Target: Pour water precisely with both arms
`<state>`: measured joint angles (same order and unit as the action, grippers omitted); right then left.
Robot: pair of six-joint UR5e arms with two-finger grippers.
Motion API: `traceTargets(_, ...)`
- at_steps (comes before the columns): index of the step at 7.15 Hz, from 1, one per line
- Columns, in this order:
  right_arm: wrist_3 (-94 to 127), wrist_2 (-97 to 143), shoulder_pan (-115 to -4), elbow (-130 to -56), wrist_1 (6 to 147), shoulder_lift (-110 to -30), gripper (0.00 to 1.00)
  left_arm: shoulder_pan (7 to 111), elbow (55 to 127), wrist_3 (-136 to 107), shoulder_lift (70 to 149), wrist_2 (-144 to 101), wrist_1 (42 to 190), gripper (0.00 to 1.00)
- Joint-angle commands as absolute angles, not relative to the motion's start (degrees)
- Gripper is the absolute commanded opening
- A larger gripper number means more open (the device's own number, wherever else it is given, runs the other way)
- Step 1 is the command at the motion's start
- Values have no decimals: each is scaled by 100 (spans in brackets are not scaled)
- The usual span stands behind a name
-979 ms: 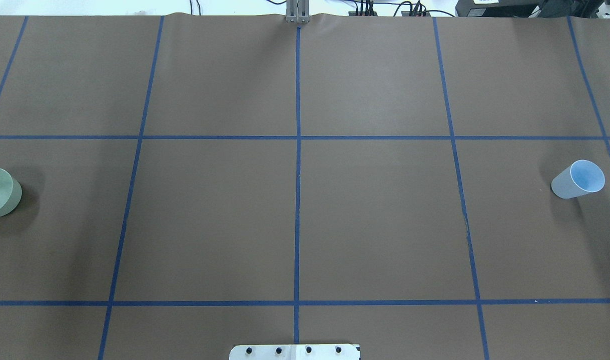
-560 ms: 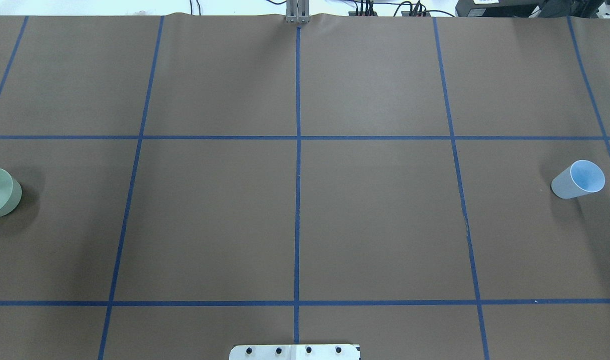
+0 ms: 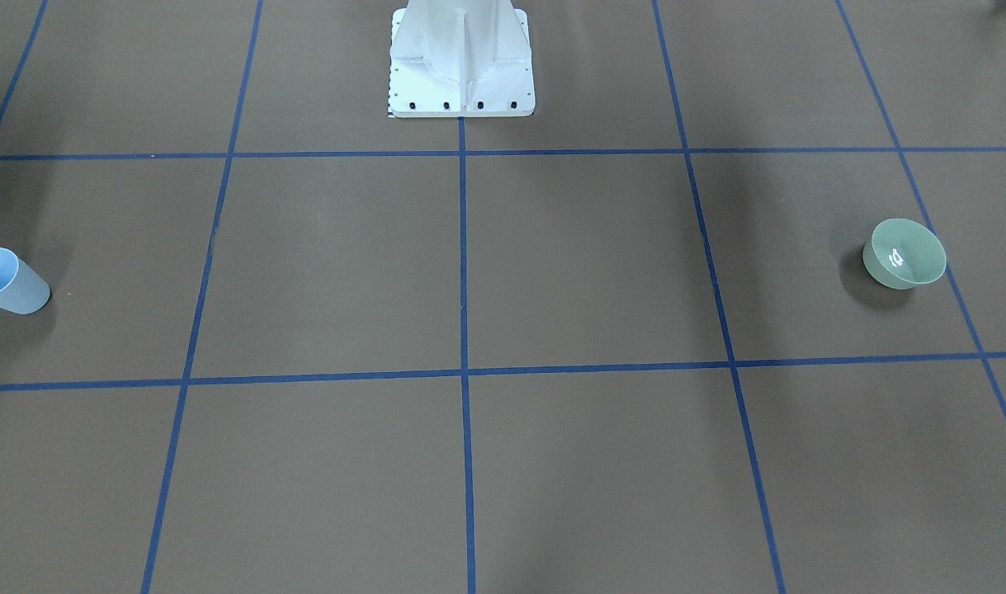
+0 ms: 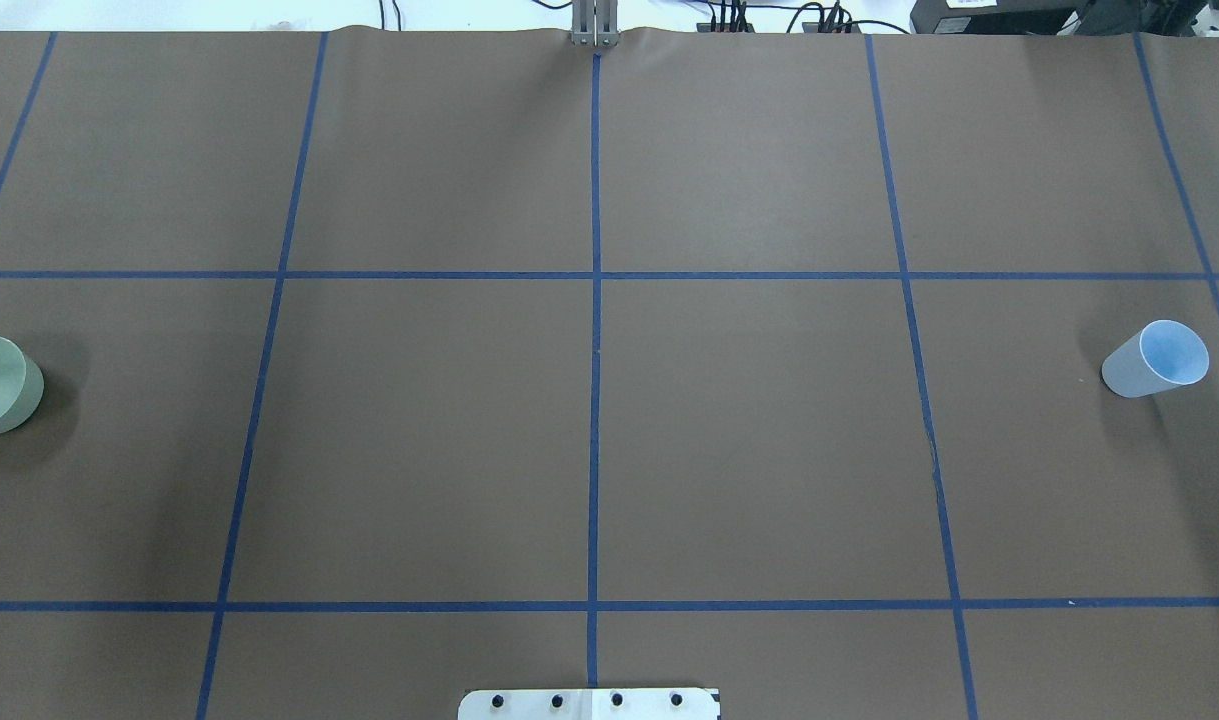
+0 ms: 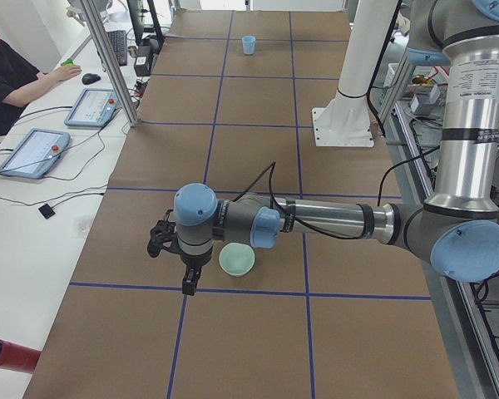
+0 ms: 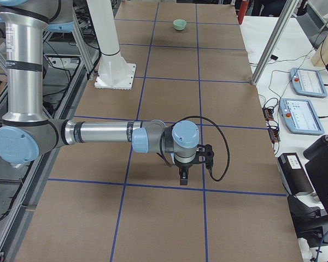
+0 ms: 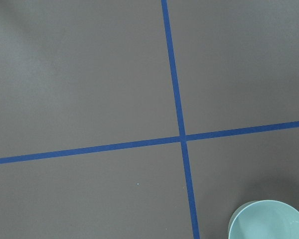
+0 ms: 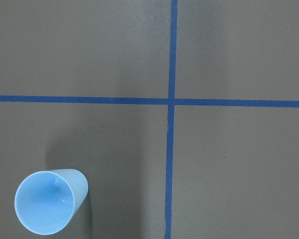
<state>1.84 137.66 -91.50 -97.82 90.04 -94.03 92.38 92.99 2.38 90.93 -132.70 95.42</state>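
Bright, even indoor light falls from above on the matte brown table (image 4: 749, 450). The green bowl (image 3: 905, 254) throws a soft dark shadow toward the table's middle, and the blue cup (image 4: 1154, 360) throws a fainter one. Broad, blurry shadow bands dim parts of the table. All 6 views are sharp. Wide-angle distortion leans cup and bowl outward at the frame edges.
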Motion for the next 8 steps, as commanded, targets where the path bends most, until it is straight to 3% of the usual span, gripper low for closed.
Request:
traceTargets(1, 185, 13781, -9281, -9826, 9123, -9413, 99, 9237, 9308, 237, 9097, -13271, 9545, 100)
traceTargets(8, 185, 13693, -9281, -9853, 9114, -9378, 99, 9080, 9299, 202, 9079, -13280, 9545, 100)
